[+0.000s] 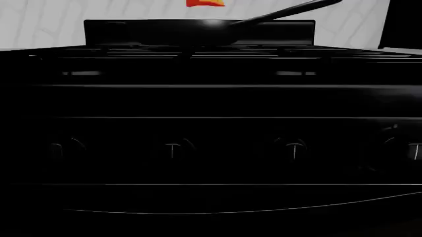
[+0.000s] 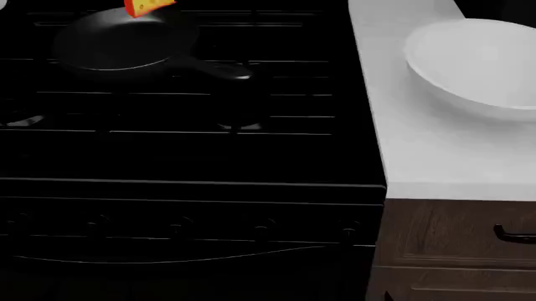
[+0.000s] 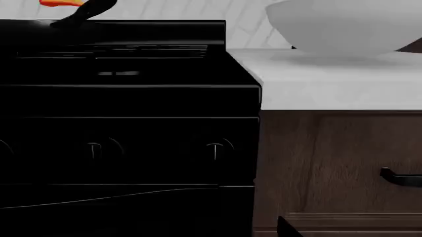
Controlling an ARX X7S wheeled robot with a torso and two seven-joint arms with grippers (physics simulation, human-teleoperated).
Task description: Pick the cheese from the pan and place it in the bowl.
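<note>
The cheese (image 2: pixel 149 6) is a small yellow and red-orange wedge in the air above the black pan (image 2: pixel 117 44), cut off by the head view's top edge. The pan sits at the back middle of the stove, its handle (image 2: pixel 219 69) pointing right and toward me. The cheese also shows in the left wrist view (image 1: pixel 205 3) and the right wrist view (image 3: pixel 63 2). The white bowl (image 2: pixel 477 63) stands on the white counter to the right and also shows in the right wrist view (image 3: pixel 343 24). Small dark gripper tips just show at the bottom edge of the head view. Only a dark tip (image 3: pixel 287 228) shows in the right wrist view.
A black stove (image 2: pixel 192 150) with a row of knobs (image 1: pixel 173 149) fills the left. A white counter (image 2: pixel 418 157) adjoins it on the right, over a brown wooden cabinet with a dark drawer handle (image 2: pixel 513 235). Both wrist cameras face the stove front from low down.
</note>
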